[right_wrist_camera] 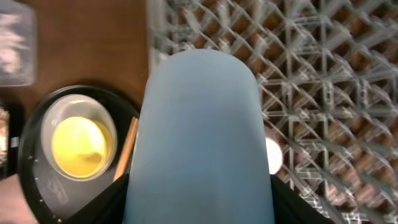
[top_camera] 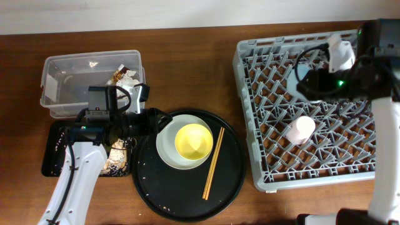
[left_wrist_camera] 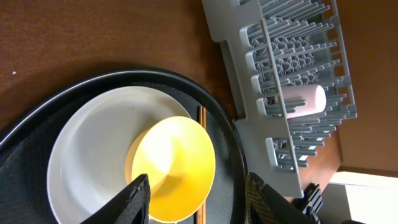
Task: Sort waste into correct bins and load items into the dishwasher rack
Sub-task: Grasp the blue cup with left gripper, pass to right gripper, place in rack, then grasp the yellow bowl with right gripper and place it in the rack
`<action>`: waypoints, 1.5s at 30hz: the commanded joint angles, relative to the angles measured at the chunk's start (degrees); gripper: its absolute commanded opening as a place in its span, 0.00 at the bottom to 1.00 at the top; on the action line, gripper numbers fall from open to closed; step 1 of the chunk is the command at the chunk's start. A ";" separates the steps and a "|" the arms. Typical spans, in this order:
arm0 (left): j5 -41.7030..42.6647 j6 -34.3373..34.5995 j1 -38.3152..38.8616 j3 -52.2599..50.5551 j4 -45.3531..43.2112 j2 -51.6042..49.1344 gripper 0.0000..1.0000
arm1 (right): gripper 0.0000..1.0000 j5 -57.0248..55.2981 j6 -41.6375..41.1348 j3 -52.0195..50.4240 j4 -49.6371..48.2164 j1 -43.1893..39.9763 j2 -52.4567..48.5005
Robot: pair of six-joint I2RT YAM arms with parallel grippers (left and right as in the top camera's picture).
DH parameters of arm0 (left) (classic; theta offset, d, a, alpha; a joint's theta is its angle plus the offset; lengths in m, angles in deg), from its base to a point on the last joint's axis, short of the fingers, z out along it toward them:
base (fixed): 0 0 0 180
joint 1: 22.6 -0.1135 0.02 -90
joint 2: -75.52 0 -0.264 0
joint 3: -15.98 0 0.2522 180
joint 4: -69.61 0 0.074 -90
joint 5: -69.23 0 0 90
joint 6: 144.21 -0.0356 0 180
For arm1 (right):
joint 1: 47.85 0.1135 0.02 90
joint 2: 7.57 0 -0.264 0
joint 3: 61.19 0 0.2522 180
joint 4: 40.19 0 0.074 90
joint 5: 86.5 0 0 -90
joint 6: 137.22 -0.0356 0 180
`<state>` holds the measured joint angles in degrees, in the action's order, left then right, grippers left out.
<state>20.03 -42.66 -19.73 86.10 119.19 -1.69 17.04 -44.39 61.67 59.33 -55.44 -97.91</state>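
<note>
The small yellow bowl [top_camera: 192, 141] sits in the pale grey-green plate [top_camera: 167, 150], with the wooden chopsticks [top_camera: 213, 164] to its right. My left gripper [top_camera: 155, 122] is open at the plate's left edge; in the left wrist view its jaws [left_wrist_camera: 196, 199] frame the bowl's [left_wrist_camera: 177, 165] near rim. My right gripper [top_camera: 314, 80] hovers over the grey dishwasher rack [top_camera: 262, 112]. In the right wrist view it [right_wrist_camera: 199, 208] is shut on the light blue cup [right_wrist_camera: 199, 130]. The pink cup [top_camera: 301, 130] lies in the rack.
The plate and chopsticks rest on a large round black tray [top_camera: 156, 187]. A clear tub [top_camera: 69, 87] at the back left holds tissue and a wrapper [top_camera: 125, 76]. A shallow black rectangular tray [top_camera: 55, 153] in front of it holds food scraps [top_camera: 117, 156].
</note>
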 commanded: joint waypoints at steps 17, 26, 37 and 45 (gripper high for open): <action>-17.55 -0.94 0.09 0.07 6.78 0.09 0.53 | 0.94 -4.68 -2.91 4.09 -4.02 -2.12 -27.63; -32.02 3.39 -9.40 0.07 19.28 0.15 0.55 | 0.90 2.56 -1.22 4.07 1.90 9.51 -11.23; -30.08 3.37 -19.82 0.07 22.99 0.59 0.60 | 0.70 2.32 -12.57 -29.66 -29.73 37.40 -11.39; -30.05 3.37 -19.82 0.07 23.04 0.59 0.61 | 0.52 -2.19 -25.94 -39.69 -42.25 40.22 -12.28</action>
<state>-10.31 -39.64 -39.36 86.10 142.29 -1.72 15.97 -67.93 22.50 17.19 -15.53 -109.52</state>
